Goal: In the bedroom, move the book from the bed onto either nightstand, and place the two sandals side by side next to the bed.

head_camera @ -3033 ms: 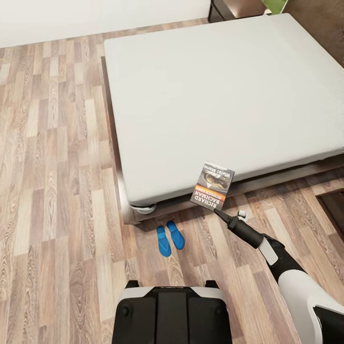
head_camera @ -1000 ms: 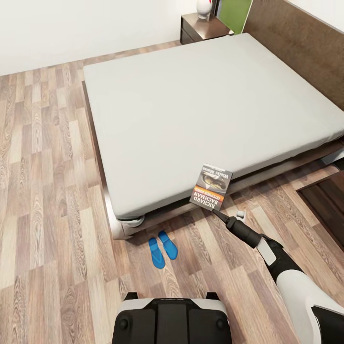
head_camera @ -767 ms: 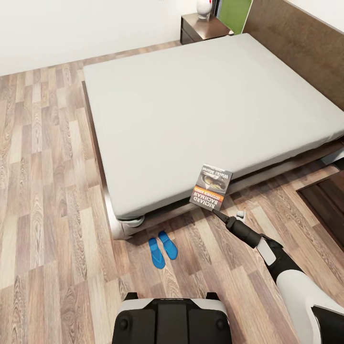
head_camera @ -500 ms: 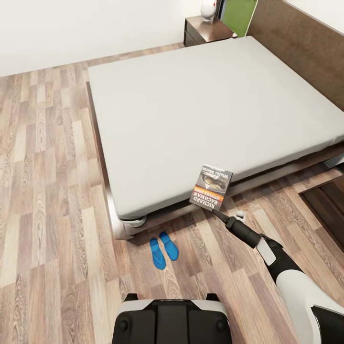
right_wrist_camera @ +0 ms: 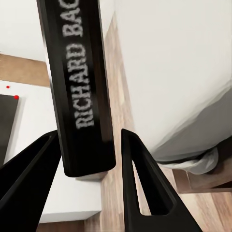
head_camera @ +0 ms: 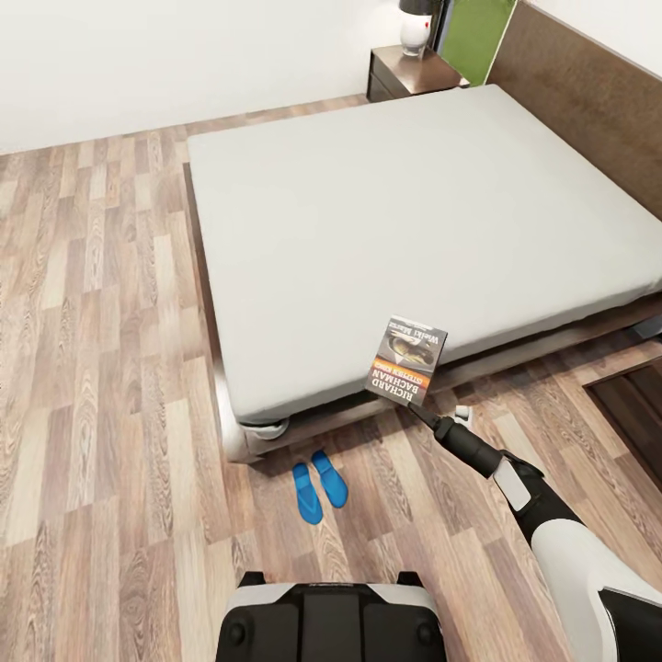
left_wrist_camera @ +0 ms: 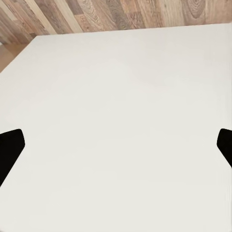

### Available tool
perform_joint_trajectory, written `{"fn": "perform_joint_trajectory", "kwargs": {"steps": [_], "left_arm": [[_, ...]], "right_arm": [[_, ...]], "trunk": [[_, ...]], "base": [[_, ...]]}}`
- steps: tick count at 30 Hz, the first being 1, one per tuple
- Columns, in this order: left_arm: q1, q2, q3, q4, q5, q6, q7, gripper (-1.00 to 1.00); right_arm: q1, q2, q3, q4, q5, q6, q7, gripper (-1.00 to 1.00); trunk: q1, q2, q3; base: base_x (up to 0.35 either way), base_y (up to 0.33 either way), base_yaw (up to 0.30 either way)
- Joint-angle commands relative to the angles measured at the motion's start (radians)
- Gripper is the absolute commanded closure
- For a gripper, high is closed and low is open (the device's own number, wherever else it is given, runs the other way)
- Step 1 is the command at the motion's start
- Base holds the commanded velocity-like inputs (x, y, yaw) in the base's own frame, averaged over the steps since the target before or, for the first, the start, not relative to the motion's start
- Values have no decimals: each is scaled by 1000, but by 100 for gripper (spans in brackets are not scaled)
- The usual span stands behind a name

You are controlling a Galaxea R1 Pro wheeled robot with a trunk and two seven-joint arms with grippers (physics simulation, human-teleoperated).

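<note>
We stand at the foot corner of the bed (head_camera: 405, 211) in the bedroom, with the book (head_camera: 407, 359) already off the mattress and pinched by its lower edge in our right gripper (head_camera: 419, 410), held upright in the air above the floor just off the bed's near edge; in the right wrist view the two fingers (right_wrist_camera: 140, 188) sit close on either side of the dark spine (right_wrist_camera: 79, 87), touching it as far as we can judge. Our left gripper (left_wrist_camera: 116, 145) hangs wide open over a pale surface with nothing between its tips. The two sandals (head_camera: 319, 479) lie on the plank floor (head_camera: 92, 368) side by side, close to the bed's corner, so that half of the job looks done to us. What is left is the book's delivery: the nightstand (head_camera: 411, 73) stands well apart at the far head end of the bed, a lamp (head_camera: 416, 28) on its top, and we judge a drive around the bed is needed before we can set the book down.
</note>
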Motion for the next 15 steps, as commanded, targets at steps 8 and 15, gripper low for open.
{"fn": "perform_joint_trajectory", "kwargs": {"steps": [8, 15], "left_arm": [[0, 0, -9, -2, 3, -4, 4, -100], [0, 0, -9, -2, 3, -4, 4, -100]], "right_arm": [[0, 0, -1, 0, -4, 9, 2, 100], [0, 0, -1, 0, -3, 9, 2, 100]], "trunk": [[1, -1, 12], [1, -1, 22]], "base": [[0, 0, 81], [0, 0, 78]]}}
